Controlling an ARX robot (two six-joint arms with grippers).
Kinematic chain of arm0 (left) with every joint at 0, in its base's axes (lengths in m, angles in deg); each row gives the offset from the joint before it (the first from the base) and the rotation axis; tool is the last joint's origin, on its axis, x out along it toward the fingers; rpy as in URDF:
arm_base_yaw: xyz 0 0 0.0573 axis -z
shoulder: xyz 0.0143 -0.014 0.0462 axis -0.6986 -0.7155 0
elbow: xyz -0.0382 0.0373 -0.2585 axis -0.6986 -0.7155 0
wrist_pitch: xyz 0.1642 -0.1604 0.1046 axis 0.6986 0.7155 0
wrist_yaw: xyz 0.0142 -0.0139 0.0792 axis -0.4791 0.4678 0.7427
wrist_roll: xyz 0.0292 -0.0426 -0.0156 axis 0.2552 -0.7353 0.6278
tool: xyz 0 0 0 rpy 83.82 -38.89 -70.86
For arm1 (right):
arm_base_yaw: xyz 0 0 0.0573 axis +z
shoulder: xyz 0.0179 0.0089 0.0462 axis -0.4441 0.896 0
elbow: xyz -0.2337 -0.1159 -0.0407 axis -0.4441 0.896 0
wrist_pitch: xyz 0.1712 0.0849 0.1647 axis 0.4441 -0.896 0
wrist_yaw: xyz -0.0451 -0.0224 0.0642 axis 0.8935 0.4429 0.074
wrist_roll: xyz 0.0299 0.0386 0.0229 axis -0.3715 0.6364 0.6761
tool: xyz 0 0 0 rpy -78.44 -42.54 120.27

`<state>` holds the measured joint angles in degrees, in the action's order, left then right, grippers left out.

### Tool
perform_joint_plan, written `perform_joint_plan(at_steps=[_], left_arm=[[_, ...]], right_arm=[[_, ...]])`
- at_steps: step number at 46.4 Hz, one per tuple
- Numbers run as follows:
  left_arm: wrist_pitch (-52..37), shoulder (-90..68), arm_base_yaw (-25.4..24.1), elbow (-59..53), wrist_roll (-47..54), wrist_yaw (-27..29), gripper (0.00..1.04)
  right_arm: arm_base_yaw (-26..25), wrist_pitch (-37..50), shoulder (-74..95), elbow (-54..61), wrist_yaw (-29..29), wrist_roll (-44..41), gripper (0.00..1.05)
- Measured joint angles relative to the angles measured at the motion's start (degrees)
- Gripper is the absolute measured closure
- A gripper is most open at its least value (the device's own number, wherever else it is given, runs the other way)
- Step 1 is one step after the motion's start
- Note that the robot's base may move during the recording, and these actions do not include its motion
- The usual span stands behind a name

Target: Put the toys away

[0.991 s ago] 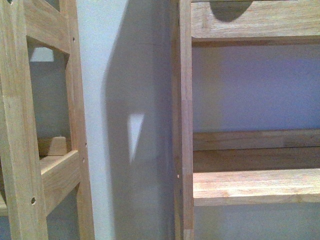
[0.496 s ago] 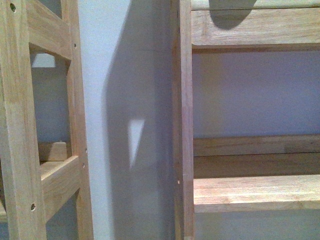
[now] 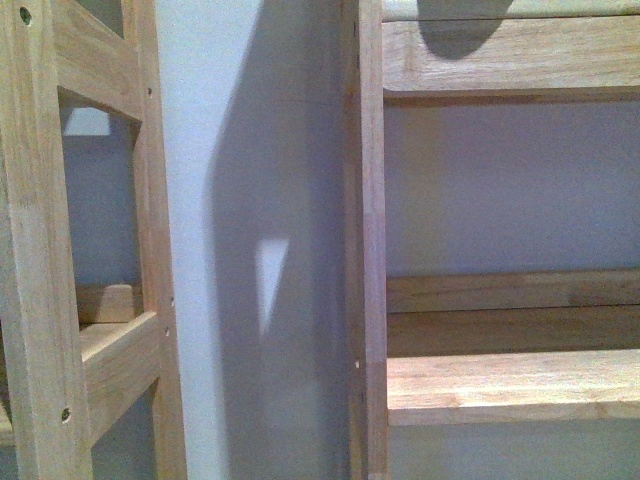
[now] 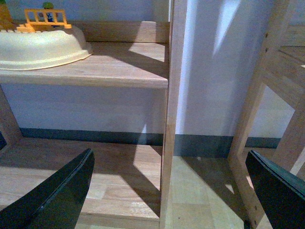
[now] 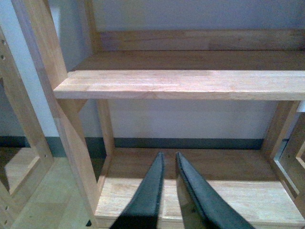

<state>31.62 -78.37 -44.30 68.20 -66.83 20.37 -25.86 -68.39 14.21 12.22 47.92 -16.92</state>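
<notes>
Your left tool hangs released with its fingers spread wide; your right tool is clenched on nothing. No plush toy shows in any view, so you're searching blind. A wooden upright stands just ahead between the left fingers, and swinging either arm could clip it or the shelf board above the right tool. A cream tub with orange plastic pieces sits on the shelf beyond the left tool.
</notes>
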Motion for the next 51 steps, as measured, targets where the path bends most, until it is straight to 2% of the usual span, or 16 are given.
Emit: perform_joint_plan(at_steps=[2,49,51], left_arm=[[0.00,0.00,0.00,0.00,0.00,-0.04,0.06],[0.00,0.00,0.00,0.00,0.00,-0.02,0.06],[0.00,0.00,0.00,0.00,0.00,-0.02,0.06]], right_arm=[[-0.11,0.04,-0.28,0.44,-0.55,-0.20,1.02],[-0.37,0.94,-4.92,5.11,-0.61,-0.22,1.01],[-0.37,0.94,-4.92,5.11,-0.61,-0.24,0.94]])
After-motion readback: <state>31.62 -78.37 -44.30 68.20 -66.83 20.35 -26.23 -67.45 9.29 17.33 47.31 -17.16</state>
